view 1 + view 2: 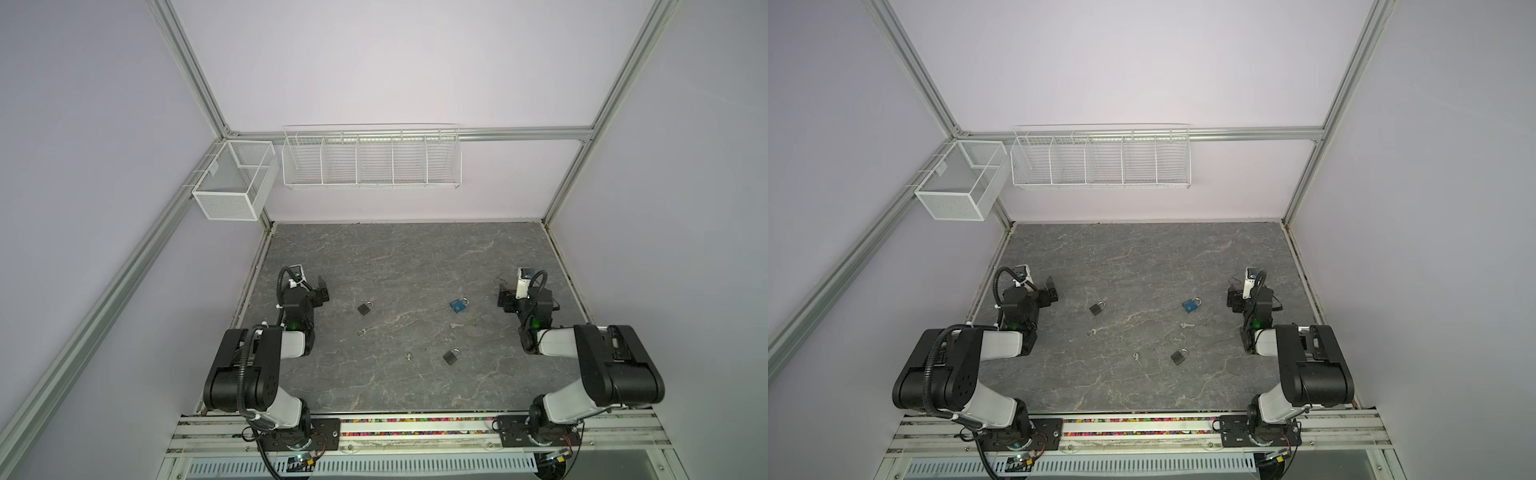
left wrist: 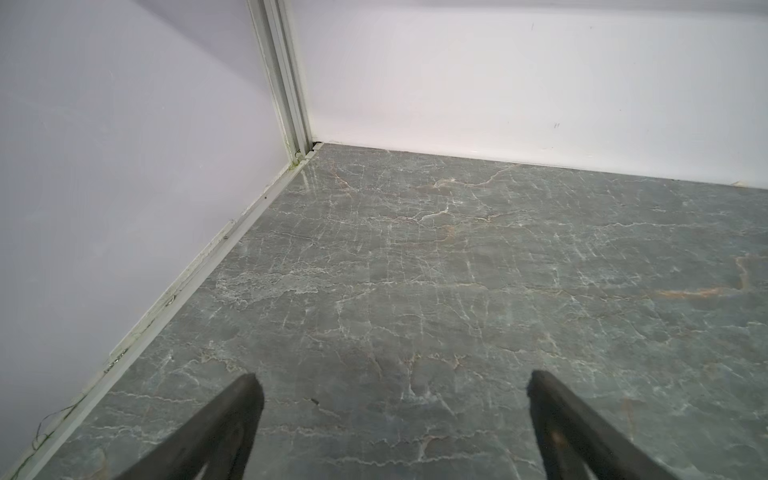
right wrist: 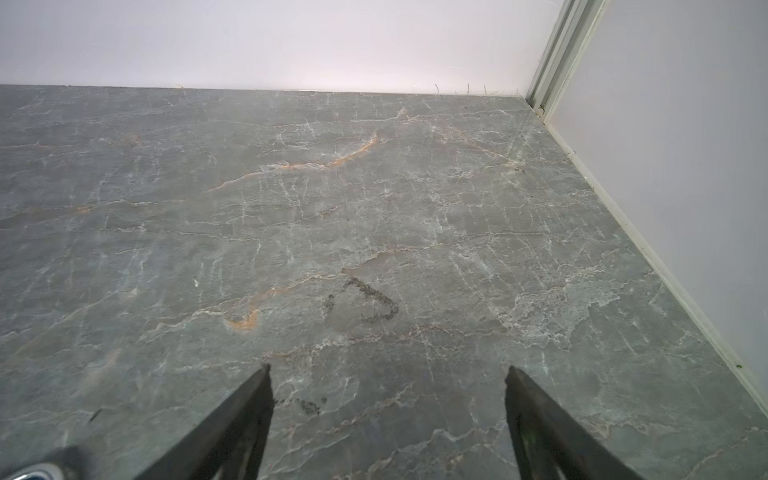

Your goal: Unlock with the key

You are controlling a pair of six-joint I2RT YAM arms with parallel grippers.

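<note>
Three padlocks lie on the grey marble table in both top views: a dark padlock (image 1: 365, 308) on the left, a blue padlock (image 1: 458, 305) on the right, and another dark padlock (image 1: 451, 356) nearer the front. A small silver key (image 1: 363, 331) lies just in front of the left padlock. A second key (image 1: 456, 325) lies in front of the blue one, and a third key (image 1: 409, 356) lies left of the front padlock. My left gripper (image 1: 322, 289) (image 2: 390, 382) is open over bare table, left of all of them. My right gripper (image 1: 503, 297) (image 3: 388, 374) is open at the far right, holding nothing.
A white wire rack (image 1: 371, 157) hangs on the back wall and a white mesh basket (image 1: 235, 179) on the left wall, above the table. Walls with aluminium posts close in the table's left, right and far sides. A rail (image 1: 415, 428) carrying both arm bases runs along the front edge.
</note>
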